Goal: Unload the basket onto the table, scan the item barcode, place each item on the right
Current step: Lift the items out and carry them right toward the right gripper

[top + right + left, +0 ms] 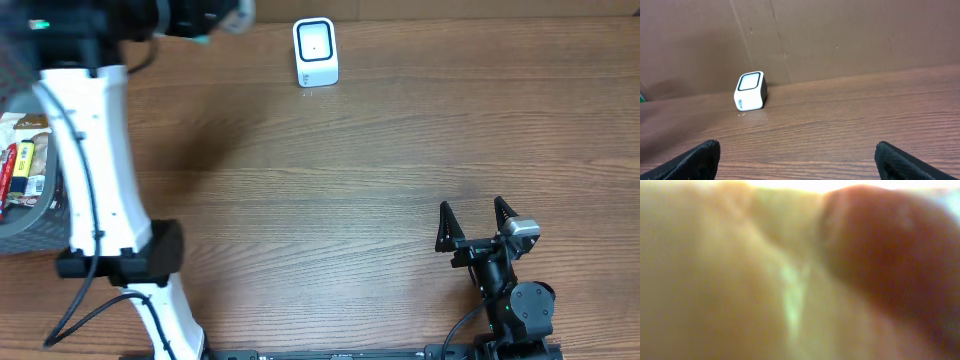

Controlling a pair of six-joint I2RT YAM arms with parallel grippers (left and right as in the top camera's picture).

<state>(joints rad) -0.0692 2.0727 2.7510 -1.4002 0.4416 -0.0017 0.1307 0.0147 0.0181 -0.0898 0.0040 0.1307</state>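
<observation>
Towering closest under the overhead lens: left arm, white, well left of the scanner. Left gripper only a dark blur up-left of the scanner, but clamped on an item. Far left of the scanner, basket of packets. Right gripper spread wide and empty over the bench, well down-right of the scanner.

Left wrist view: just a tan and reddish smear against the lens, probably the item.

Right wrist view: scanner window facing forward, nothing before it.

Risks: loose hold dropping the item short of the scanner; barcode turned away from the window, so no read.
</observation>
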